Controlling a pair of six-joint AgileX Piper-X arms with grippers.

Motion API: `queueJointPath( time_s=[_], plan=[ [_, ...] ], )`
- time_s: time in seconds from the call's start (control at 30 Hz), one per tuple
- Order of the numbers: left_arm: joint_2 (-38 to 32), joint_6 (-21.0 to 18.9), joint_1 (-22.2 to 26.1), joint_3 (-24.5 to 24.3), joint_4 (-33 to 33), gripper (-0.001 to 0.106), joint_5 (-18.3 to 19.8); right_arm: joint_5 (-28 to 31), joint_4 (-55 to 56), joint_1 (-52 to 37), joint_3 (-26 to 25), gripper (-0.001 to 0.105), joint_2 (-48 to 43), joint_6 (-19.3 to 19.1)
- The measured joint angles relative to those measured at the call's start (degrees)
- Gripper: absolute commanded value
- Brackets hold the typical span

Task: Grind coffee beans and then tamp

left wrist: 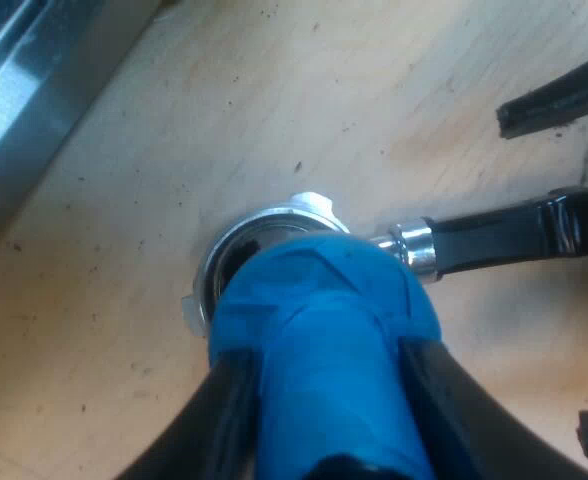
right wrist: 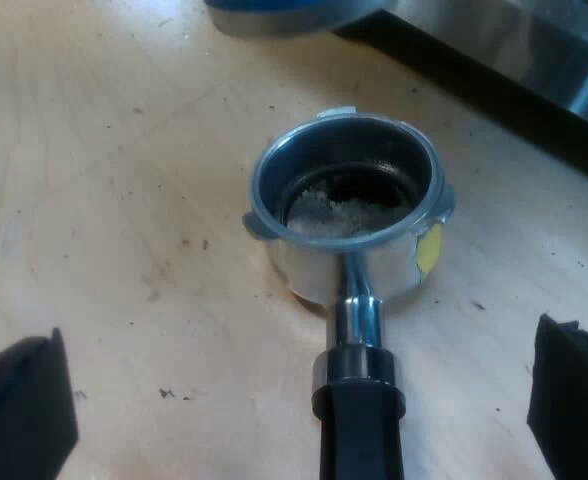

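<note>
Blue tape-wrapped tamper is gripped between the two black fingers of the left hand. It is poised over the round metal holder with the dark, red-tipped handle and covers part of its rim; I cannot tell whether they touch. The holder stands loose on the pale wooden tabletop, with light grounds lying unevenly in its basket. The right hand is spread wide on either side of the handle, touching nothing. Beyond sits the steel espresso machine. The risk, as I judge it: the tamper looks off-centre, so pressing could catch the rim, tip the unheld holder and spill grounds.
</note>
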Motion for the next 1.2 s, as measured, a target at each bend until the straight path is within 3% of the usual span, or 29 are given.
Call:
queueJointPath(
  time_s=[1.2],
  plan=[
    [10.72,1.12,0.0,0.0,-5.41,0.0,0.9,0.0,0.0,0.0,0.0,0.093,0.0,0.0]
  ],
)
